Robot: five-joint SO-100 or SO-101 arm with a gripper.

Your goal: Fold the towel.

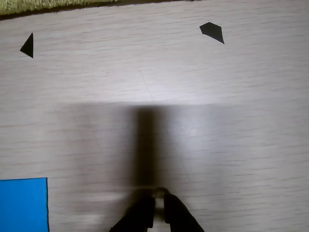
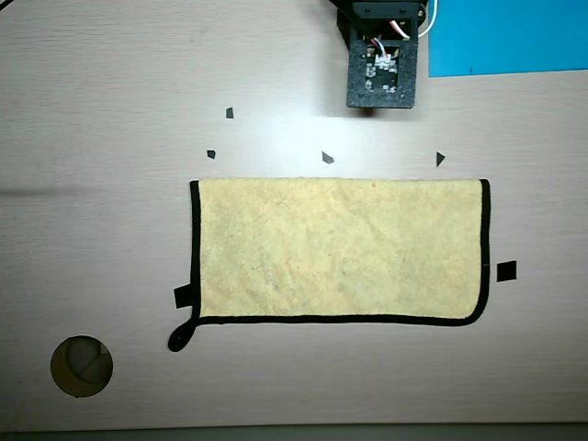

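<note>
The yellow towel (image 2: 340,248) with a black hem lies flat on the wooden table as a wide rectangle, with a black loop (image 2: 181,338) at its lower left corner. In the wrist view only a strip of its edge (image 1: 58,4) shows along the top. My gripper (image 1: 159,197) enters the wrist view from the bottom, its black fingers (image 1: 140,217) close together and holding nothing, above bare table and apart from the towel. In the overhead view the arm's wrist block (image 2: 381,69) sits above the towel's top edge and hides the fingers.
Small black tape marks (image 2: 327,158) (image 2: 506,271) (image 1: 212,31) lie around the towel. A blue sheet (image 2: 505,37) (image 1: 23,205) lies by the arm. A round hole (image 2: 81,366) is in the table at the lower left of the overhead view.
</note>
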